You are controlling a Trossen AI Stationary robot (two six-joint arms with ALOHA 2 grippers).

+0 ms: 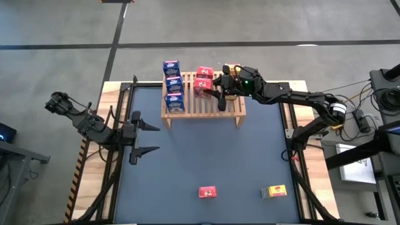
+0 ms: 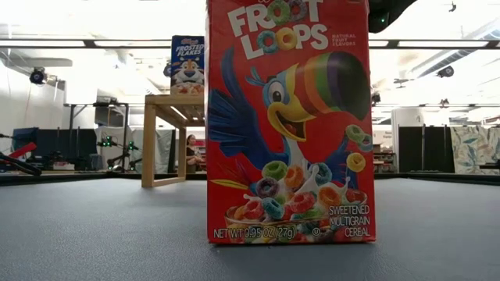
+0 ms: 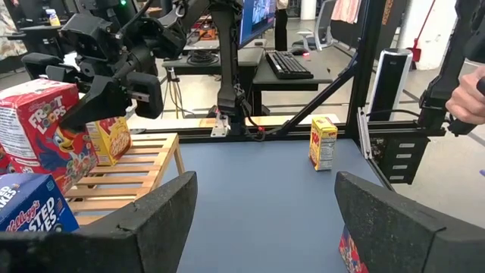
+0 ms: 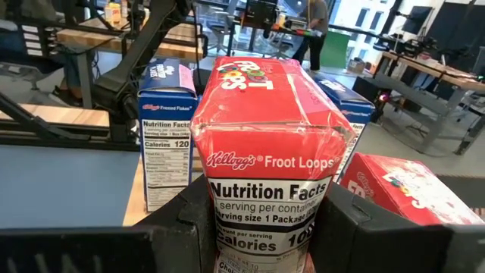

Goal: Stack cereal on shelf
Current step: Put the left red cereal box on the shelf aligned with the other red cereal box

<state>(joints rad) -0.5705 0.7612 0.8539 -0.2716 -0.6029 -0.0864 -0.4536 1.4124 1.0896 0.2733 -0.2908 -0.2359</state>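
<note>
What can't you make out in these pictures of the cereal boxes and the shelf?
- Low view: the red box up close blocks most of the shelf; one blue box shows.
- High view: the right gripper covers part of the red boxes; print too small to read.
- Right wrist view: the held red box's bottom is cut off.

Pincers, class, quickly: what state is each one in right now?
Left pincer: open, empty, waiting beside the shelf.
Right pincer: shut on a red cereal box over the shelf.
</note>
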